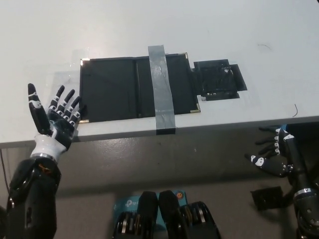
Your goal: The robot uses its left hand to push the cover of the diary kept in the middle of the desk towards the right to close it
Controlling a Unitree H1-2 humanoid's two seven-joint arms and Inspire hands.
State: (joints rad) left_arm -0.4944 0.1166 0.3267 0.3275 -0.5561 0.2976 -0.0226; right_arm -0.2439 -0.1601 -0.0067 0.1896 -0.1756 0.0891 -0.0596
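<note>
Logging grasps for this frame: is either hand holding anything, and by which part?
Nothing is held. The left hand is open beside the diary; the right hand hangs open below the desk edge.

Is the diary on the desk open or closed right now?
Open: the diary lies spread flat, both halves showing, grey tape across its right half.
</note>
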